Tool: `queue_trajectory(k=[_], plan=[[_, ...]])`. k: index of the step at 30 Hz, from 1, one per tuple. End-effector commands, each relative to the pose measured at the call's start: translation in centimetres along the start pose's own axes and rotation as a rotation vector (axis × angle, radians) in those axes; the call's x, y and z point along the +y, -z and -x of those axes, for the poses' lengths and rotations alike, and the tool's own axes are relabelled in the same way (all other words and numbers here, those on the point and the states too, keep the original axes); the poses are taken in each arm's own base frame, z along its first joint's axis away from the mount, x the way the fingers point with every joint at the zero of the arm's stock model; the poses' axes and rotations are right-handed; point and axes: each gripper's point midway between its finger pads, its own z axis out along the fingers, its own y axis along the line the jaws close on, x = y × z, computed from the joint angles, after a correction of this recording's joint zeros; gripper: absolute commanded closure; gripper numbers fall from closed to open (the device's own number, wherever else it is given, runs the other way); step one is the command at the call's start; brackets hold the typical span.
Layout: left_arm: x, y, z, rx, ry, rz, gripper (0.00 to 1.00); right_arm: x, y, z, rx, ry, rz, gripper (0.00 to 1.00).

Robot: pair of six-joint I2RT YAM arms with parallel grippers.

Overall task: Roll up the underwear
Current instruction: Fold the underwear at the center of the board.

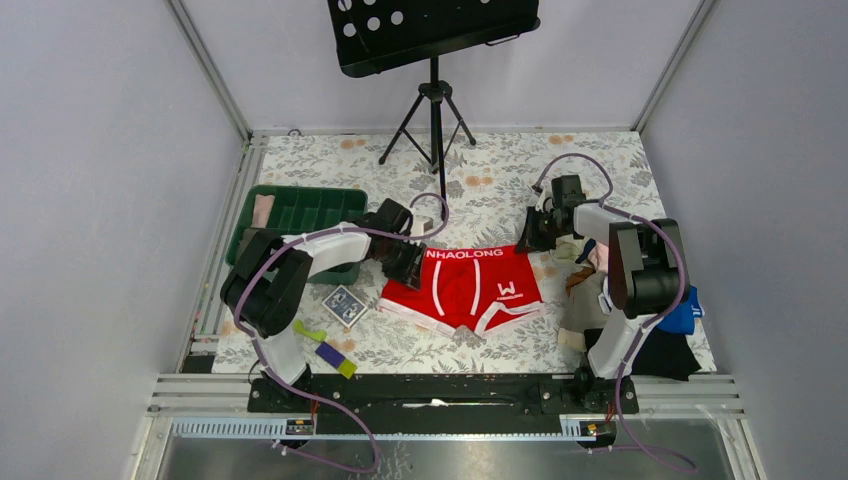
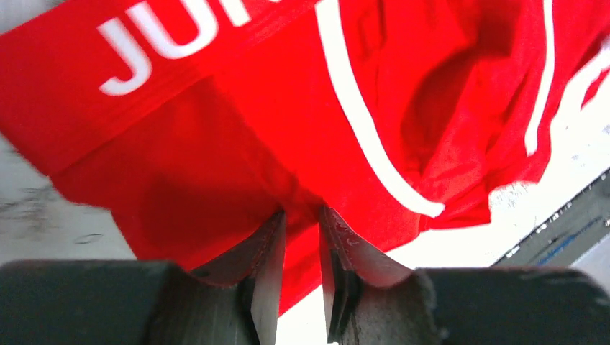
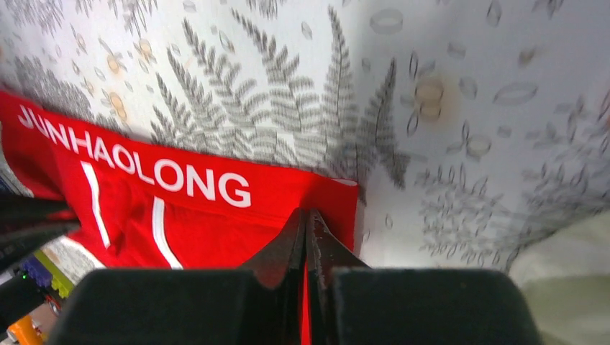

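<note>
Taking the underwear at both far corners, we judge, permits an even roll: right jaws clamp the cloth; left jaws straddle it, clamping unclear.

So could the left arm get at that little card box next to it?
Probably yes: the card box lies uncovered just beside its forearm. But the left gripper is busy at a corner of the underwear, so it would have to leave that first.
</note>
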Motion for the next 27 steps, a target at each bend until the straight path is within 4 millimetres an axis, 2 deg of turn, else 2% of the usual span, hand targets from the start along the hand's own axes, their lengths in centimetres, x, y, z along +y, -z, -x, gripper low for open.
queue_trajectory(k=[1,3,5,8,11,14,17,18,23,27], plan=[[-2.5,0.1,-2.2,0.039,-0.036,-0.069,0.73,-1.1,-1.1,2.2,-0.023,0.056,-0.056,0.99],[-2.8,0.3,-2.2,0.041,-0.050,-0.072,0.73,-0.9,-1.0,2.4,-0.022,0.061,-0.053,0.98],[-2.8,1.1,-1.2,0.014,-0.067,-0.048,0.72,-0.6,-0.5,2.4,-0.025,0.061,-0.047,0.97],[-3.2,3.8,1.4,-0.072,-0.096,-0.026,0.66,0.5,1.0,2.7,-0.059,0.059,-0.026,0.94],[-3.1,7.8,4.8,-0.224,-0.110,0.019,0.61,3.9,4.2,5.1,-0.160,0.109,0.075,0.89],[-0.6,10.5,7.2,-0.341,-0.050,0.152,0.52,7.0,7.4,6.8,-0.243,0.171,0.165,0.83],[1.6,10.0,8.2,-0.326,0.005,0.177,0.36,8.4,9.8,7.0,-0.291,0.219,0.189,0.74],[2.4,9.4,8.4,-0.312,0.031,0.185,0.35,8.6,10.3,6.8,-0.303,0.234,0.192,0.72],[5.9,6.4,9.1,-0.243,0.182,0.244,0.40,9.1,12.5,5.2,-0.361,0.310,0.198,0.60],[6.3,5.2,8.7,-0.213,0.214,0.236,0.47,9.0,13.4,3.9,-0.383,0.342,0.184,0.55]])
